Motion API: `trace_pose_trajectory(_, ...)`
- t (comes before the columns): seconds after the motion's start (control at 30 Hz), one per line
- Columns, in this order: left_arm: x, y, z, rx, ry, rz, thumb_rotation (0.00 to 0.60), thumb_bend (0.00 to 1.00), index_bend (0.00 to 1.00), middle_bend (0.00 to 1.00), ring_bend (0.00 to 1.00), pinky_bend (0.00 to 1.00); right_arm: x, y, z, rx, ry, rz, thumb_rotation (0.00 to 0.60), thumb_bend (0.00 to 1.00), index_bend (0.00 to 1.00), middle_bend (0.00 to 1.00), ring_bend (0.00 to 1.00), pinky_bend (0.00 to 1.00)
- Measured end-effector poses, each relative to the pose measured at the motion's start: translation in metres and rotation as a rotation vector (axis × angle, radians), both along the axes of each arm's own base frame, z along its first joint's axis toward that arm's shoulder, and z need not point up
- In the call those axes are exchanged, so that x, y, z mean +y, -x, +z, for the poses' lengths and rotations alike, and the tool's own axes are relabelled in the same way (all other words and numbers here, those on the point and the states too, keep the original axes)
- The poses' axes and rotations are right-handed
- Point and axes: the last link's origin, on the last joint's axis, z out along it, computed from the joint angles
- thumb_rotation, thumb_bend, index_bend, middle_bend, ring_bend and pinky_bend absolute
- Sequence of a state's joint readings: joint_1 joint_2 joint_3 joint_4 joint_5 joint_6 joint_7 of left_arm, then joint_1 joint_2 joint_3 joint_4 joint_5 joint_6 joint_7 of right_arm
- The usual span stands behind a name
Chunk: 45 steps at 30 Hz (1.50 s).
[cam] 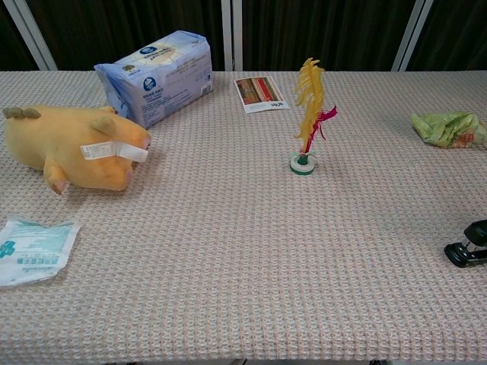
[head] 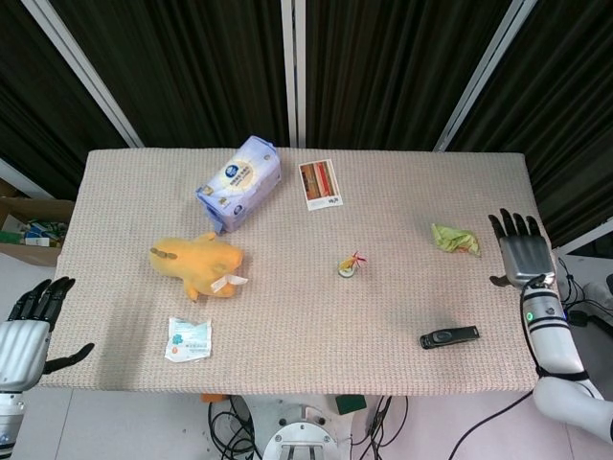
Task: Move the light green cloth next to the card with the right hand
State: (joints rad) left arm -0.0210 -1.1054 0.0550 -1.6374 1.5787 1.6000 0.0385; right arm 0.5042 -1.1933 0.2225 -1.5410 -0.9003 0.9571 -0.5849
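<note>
The light green cloth [head: 454,239] lies crumpled near the table's right edge, also at the right of the chest view [cam: 447,127]. The card [head: 320,183] lies flat at the back centre, seen too in the chest view [cam: 260,93]. My right hand [head: 520,249] hovers open at the table's right edge, just right of the cloth and apart from it, fingers spread. My left hand [head: 26,328] is open off the table's front left corner. Neither hand shows in the chest view.
A blue tissue pack [head: 239,181] lies left of the card. A yellow plush pig [head: 198,264], a white sachet [head: 188,338], a feathered shuttlecock [head: 349,264] and a black stapler [head: 448,336] are spread over the woven table [head: 383,316].
</note>
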Motion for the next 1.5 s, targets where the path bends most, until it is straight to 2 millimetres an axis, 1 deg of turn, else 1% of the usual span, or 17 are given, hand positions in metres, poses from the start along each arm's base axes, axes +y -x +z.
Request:
trace_pose_trajectory(0.03, 0.0, 0.0, 0.0, -0.005, -0.002, 0.0, 0.52, 0.09, 0.07, 0.1, 0.05, 0.15, -0.009, -0.002, -0.004, 0.015, -0.01, -0.005, 0.6, 0.09, 0.0, 0.05, 0.0, 0.12)
trace_pose_trajectory(0.13, 0.0, 0.001, 0.0, -0.017, -0.009, -0.005, 0.518, 0.09, 0.07, 0.1, 0.05, 0.15, -0.026, -0.003, -0.012, 0.055, -0.026, -0.028, 0.6, 0.1, 0.0, 0.1, 0.0, 0.12)
trace_pose_trajectory(0.23, 0.002, 0.001, 0.001, -0.02, -0.013, -0.01, 0.518, 0.09, 0.07, 0.1, 0.05, 0.15, -0.038, 0.001, -0.022, 0.071, -0.043, -0.065, 0.6, 0.12, 0.0, 0.14, 0.01, 0.15)
trace_pose_trajectory(0.33, 0.003, 0.001, 0.001, -0.023, -0.015, -0.013, 0.52, 0.09, 0.07, 0.1, 0.05, 0.15, -0.046, 0.004, -0.035, 0.063, -0.068, -0.096, 0.6, 0.14, 0.0, 0.18, 0.06, 0.24)
trace_pose_trajectory(0.4, 0.004, 0.001, 0.002, -0.027, -0.015, -0.012, 0.522, 0.09, 0.07, 0.1, 0.05, 0.15, -0.048, 0.004, -0.042, 0.054, -0.078, -0.1, 0.6, 0.15, 0.02, 0.21, 0.09, 0.28)
trace_pose_trajectory(0.57, 0.007, 0.008, 0.001, -0.027, -0.008, 0.007, 0.519, 0.09, 0.07, 0.1, 0.05, 0.15, -0.052, 0.009, -0.055, 0.073, -0.074, -0.09, 0.6, 0.19, 0.05, 0.21, 0.1, 0.31)
trace_pose_trajectory(0.63, 0.009, 0.01, 0.001, -0.026, -0.005, 0.009, 0.52, 0.09, 0.07, 0.1, 0.05, 0.15, -0.053, 0.01, -0.061, 0.074, -0.067, -0.09, 0.6, 0.22, 0.08, 0.21, 0.14, 0.35)
trace_pose_trajectory(0.7, 0.011, 0.01, 0.002, -0.031, -0.002, 0.008, 0.528, 0.09, 0.07, 0.1, 0.05, 0.15, -0.055, 0.01, -0.066, 0.071, -0.059, -0.084, 0.6, 0.26, 0.14, 0.23, 0.19, 0.42)
trace_pose_trajectory(0.8, 0.013, 0.01, 0.006, -0.022, -0.002, 0.001, 0.537, 0.09, 0.07, 0.1, 0.05, 0.15, -0.058, 0.009, -0.073, 0.077, -0.053, -0.068, 0.6, 0.3, 0.25, 0.28, 0.22, 0.46)
trace_pose_trajectory(0.87, 0.014, 0.008, 0.007, -0.021, -0.004, -0.003, 0.542, 0.09, 0.07, 0.1, 0.05, 0.15, -0.059, 0.008, -0.076, 0.079, -0.048, -0.056, 0.6, 0.31, 0.33, 0.32, 0.26, 0.51)
trace_pose_trajectory(0.93, 0.015, 0.007, 0.008, -0.019, -0.005, -0.006, 0.552, 0.09, 0.07, 0.1, 0.05, 0.15, -0.061, 0.007, -0.078, 0.078, -0.042, -0.043, 0.6, 0.32, 0.42, 0.37, 0.32, 0.56)
trace_pose_trajectory(1.0, 0.016, 0.007, 0.009, -0.018, -0.005, -0.006, 0.567, 0.09, 0.07, 0.1, 0.05, 0.15, -0.062, 0.007, -0.079, 0.081, -0.037, -0.028, 0.6, 0.33, 0.56, 0.48, 0.43, 0.63)
trace_pose_trajectory(1.13, 0.018, 0.007, 0.009, -0.015, -0.002, -0.004, 0.574, 0.09, 0.07, 0.1, 0.05, 0.15, -0.063, 0.005, -0.083, 0.087, -0.038, 0.011, 0.6, 0.35, 0.73, 0.6, 0.53, 0.72)
trace_pose_trajectory(1.2, 0.019, 0.006, 0.009, -0.016, 0.0, -0.005, 0.578, 0.09, 0.07, 0.1, 0.05, 0.15, -0.063, 0.005, -0.083, 0.073, -0.034, 0.02, 0.6, 0.37, 0.8, 0.65, 0.58, 0.76)
trace_pose_trajectory(1.3, 0.02, 0.006, 0.008, -0.018, 0.004, -0.006, 0.575, 0.09, 0.07, 0.1, 0.05, 0.15, -0.062, 0.004, -0.081, 0.039, -0.016, 0.037, 0.6, 0.38, 0.86, 0.69, 0.62, 0.79)
trace_pose_trajectory(1.4, 0.021, 0.005, 0.007, -0.018, 0.008, -0.008, 0.578, 0.09, 0.07, 0.1, 0.05, 0.15, -0.062, 0.001, -0.071, 0.011, 0.023, 0.069, 0.6, 0.39, 0.86, 0.69, 0.62, 0.8)
trace_pose_trajectory(1.5, 0.022, 0.005, 0.006, -0.019, 0.009, -0.011, 0.58, 0.09, 0.07, 0.1, 0.05, 0.15, -0.062, -0.008, -0.059, -0.027, 0.061, 0.105, 0.6, 0.38, 0.86, 0.69, 0.62, 0.8)
